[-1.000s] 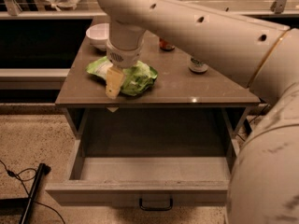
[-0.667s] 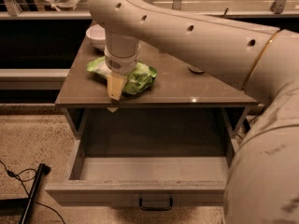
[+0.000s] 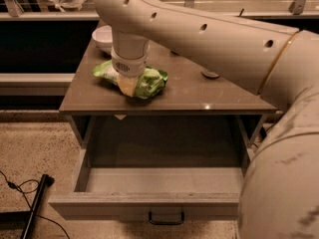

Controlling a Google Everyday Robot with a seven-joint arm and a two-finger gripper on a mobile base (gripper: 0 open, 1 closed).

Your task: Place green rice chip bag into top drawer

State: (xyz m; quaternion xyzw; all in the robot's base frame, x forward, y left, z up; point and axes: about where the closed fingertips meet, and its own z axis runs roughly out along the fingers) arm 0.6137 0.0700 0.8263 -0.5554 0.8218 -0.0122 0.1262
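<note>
At the left half of the tabletop, the gripper points straight down from the big pale arm and presses into the middle of the green rice chip bag. It is clenched on the bag. The bag lies flat on the table with its long axis running left to right, its far-left end peeking out on one side of the gripper and its bulkier near-right end on the other. So the bag lies directly under the gripper, not off to a side. A white bowl stands just beyond it at the far left corner. The top drawer is pulled open below the table's near edge with its pale inside bare. Its dark handle is at the front centre. The coming move probably calls for lifting the bag, carrying it nearward past the edge, and lowering it.
</note>
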